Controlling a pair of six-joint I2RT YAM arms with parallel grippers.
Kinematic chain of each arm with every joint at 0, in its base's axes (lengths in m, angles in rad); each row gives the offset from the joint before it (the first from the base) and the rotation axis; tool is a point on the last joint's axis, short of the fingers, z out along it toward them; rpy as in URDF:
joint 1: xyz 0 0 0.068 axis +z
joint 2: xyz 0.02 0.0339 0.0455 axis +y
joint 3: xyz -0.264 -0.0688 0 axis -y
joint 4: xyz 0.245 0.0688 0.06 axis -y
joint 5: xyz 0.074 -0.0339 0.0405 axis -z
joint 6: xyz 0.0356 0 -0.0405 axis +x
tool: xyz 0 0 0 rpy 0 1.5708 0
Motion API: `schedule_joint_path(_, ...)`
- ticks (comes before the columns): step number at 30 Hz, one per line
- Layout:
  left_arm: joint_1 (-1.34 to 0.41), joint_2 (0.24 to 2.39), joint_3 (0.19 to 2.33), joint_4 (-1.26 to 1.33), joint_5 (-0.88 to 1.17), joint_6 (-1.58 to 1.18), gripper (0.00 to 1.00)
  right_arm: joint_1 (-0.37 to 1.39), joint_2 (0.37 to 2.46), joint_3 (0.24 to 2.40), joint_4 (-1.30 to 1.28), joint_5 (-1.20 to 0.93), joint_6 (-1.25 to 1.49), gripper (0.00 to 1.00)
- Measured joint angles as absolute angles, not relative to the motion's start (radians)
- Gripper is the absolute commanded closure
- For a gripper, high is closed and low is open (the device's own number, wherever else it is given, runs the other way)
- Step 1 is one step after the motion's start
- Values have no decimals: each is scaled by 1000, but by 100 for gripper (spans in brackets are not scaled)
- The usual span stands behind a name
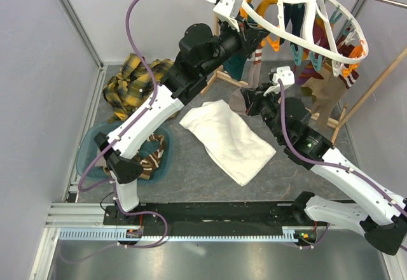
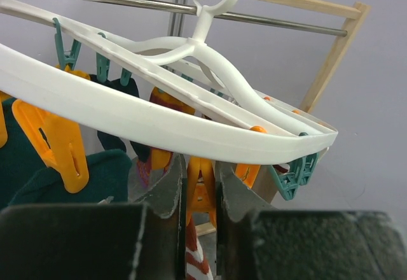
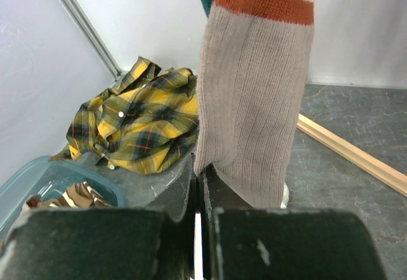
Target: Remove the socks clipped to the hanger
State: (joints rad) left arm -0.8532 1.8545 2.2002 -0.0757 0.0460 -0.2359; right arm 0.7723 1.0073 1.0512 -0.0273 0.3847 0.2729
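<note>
Left gripper [image 2: 200, 189] on clip [image 2: 201, 179] (beneath hanger [image 2: 159, 118])

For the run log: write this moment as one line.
left hand: shut on orange clip under hanger | right hand: shut at lower edge of tan sock, grip unclear

Pale grey walls [image 1: 38, 70] enclose a dark, mottled grey tabletop [image 1: 197, 178]. At the far right stands a wooden rack [image 2: 332, 60] carrying a metal rod [image 2: 127, 0].

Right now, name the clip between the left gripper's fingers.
The middle orange clip under the hanger; other orange clips and teal clips hang to either side.
</note>
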Motion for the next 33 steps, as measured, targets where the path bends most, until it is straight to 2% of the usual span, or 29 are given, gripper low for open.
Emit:
schedule_joint_path(3,-854,1853,2196,-73,42,-237,46,772,987,1036,-39,369,263,100)
schedule_joint_path(6,-853,1820,2133,-64,15,-245,39,772,960,1011,-54,344,241,100)
schedule_joint_path(15,-854,1611,1734,22,-81,-268,27,772,916,956,-122,262,212,99)
schedule_joint_path(21,-854,1353,1357,60,-158,-272,27,772,943,960,-143,174,233,93)
schedule_joint_path(25,-854,1122,1129,29,-263,-230,25,776,1037,1004,-154,107,257,93)
schedule_joint_path(29,-854,873,1002,-25,-402,-155,23,811,1157,1066,-148,71,288,93)
schedule_joint_path(32,-854,695,967,-80,-471,-116,16,858,1255,1119,-136,60,313,93)
schedule_joint_path(33,-854,636,962,-99,-483,-112,11,881,1303,1155,-135,59,321,91)
